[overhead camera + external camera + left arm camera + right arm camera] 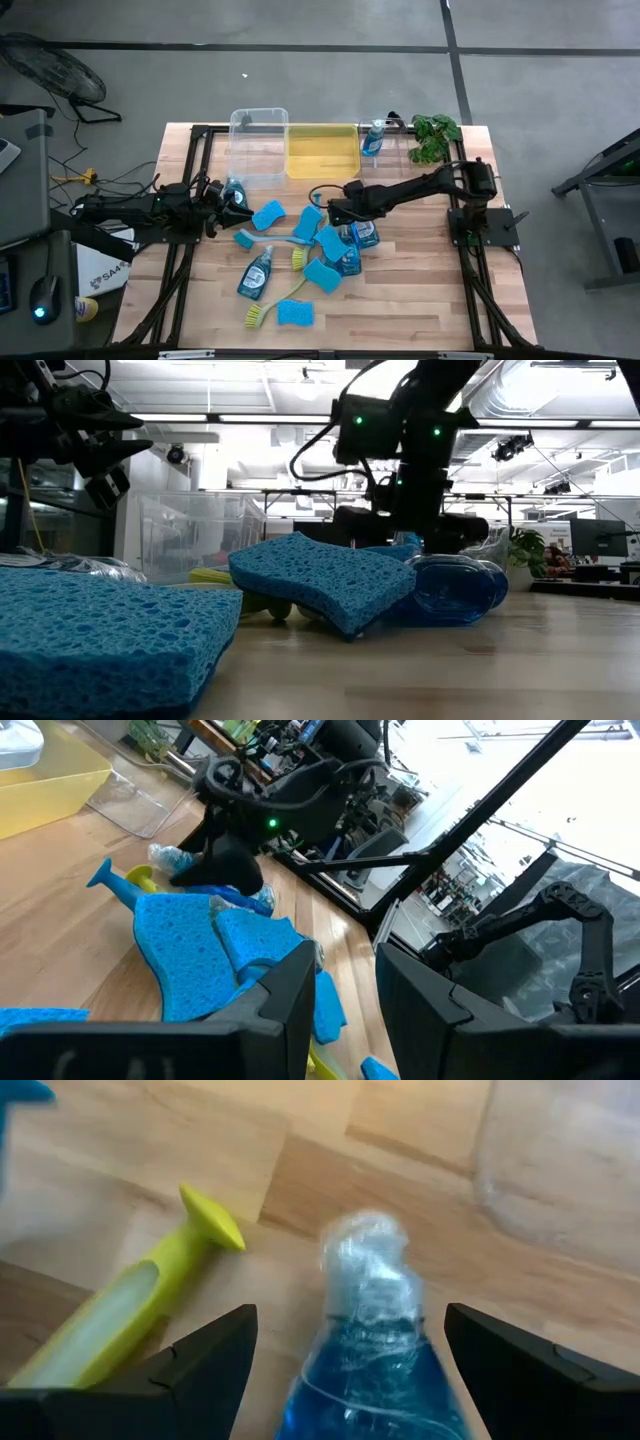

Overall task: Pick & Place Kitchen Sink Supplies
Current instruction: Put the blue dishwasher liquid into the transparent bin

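- Now, operator, your right gripper (345, 1350) stands wide, one dark finger on each side of a soap bottle (370, 1350) lying on the wooden table (420, 290); neither finger touches it.
- You see that bottle as clear plastic over blue liquid, its cap end pale and blurred, pointing away from the claw.
- Just beside the claw's one finger lies a yellow-green brush handle (130, 1320) with a flared tip.
- From above, the right gripper (335, 210) sits over the middle pile of blue sponges (322, 240), bottles and brushes; a clear bin (258, 145) and a yellow bin (322, 150) lie beyond it.
- Your left gripper (240, 200) hangs near the pile's edge, fingers (285, 1005) narrow with a slim gap; a blue object shows right at it from above, but you cannot tell whether it is held.
- Cut off: the bottle's body leaves the right wrist view, and the brush head is out of sight there.
- Hard to read: in the low view, big sponges (320, 580) block most of the pile, and bottles' rounded blue ends and part of a yellow-green brush show.
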### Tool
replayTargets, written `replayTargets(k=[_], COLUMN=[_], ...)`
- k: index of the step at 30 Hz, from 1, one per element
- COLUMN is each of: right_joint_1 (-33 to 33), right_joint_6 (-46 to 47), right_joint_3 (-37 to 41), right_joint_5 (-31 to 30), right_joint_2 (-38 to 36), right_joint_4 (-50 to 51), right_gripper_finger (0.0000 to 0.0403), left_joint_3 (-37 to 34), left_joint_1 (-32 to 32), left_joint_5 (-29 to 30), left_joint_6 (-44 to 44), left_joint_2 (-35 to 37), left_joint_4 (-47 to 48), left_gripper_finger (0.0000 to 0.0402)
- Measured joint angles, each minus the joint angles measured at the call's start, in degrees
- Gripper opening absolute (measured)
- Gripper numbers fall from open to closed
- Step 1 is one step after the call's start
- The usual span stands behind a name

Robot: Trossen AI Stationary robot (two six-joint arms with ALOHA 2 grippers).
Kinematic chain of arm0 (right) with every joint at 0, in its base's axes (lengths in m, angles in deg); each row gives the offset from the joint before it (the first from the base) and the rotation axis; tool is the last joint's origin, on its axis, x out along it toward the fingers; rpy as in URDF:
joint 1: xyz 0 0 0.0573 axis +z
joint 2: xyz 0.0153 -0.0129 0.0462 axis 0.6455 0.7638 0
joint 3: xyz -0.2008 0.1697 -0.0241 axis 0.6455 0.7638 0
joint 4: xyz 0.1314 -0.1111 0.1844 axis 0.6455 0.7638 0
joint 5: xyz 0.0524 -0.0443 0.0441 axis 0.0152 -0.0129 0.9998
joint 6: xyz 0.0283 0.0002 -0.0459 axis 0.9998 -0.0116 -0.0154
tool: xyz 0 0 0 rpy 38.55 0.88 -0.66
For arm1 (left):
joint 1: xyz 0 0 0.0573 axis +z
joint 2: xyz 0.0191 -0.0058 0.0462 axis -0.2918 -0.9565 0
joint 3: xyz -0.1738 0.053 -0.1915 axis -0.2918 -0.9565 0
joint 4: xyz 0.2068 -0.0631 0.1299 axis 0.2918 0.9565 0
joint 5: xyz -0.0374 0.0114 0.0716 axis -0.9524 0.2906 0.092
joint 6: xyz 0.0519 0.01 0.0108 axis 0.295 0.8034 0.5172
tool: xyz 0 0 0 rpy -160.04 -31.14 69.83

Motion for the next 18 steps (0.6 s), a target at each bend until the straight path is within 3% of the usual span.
replayTargets(k=[9, 18], right_joint_1=[-0.02, -0.04], right_joint_6=[0.64, 0.45], right_joint_3=[0.0, 0.0], right_joint_5=[0.74, 2.94], right_joint_2=[0.78, 0.78], right_joint_4=[-0.49, -0.62], right_gripper_finger=[0.031, 0.024], left_joint_3=[0.0, 0.0], left_joint_1=[0.01, -0.01], left_joint_5=[0.0, 0.0], left_joint_6=[0.0, 0.0], left_joint_2=[0.0, 0.0], left_joint_4=[0.01, 0.01], left_gripper_finger=[0.0105, 0.0105])
